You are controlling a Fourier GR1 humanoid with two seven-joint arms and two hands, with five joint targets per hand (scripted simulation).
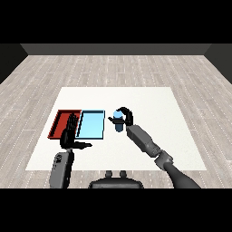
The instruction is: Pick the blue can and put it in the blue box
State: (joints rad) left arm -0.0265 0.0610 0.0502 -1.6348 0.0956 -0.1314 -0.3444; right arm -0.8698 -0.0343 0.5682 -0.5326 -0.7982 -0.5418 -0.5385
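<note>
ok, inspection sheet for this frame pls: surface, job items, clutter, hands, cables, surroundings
Surface: white table, flat.
Job's things: blue can upright, right of the light blue tray, not yet in it; the tray holds nothing.
Clutter: red tray beside the light blue tray, on its left; nothing else seen.
Hands: right hand curled round the blue can; left hand open, fingers straight, over the near edge where the two trays meet.
Cables: nothing seen.
Surroundings: grey wood-plank floor around the table, dark walls behind.
</note>
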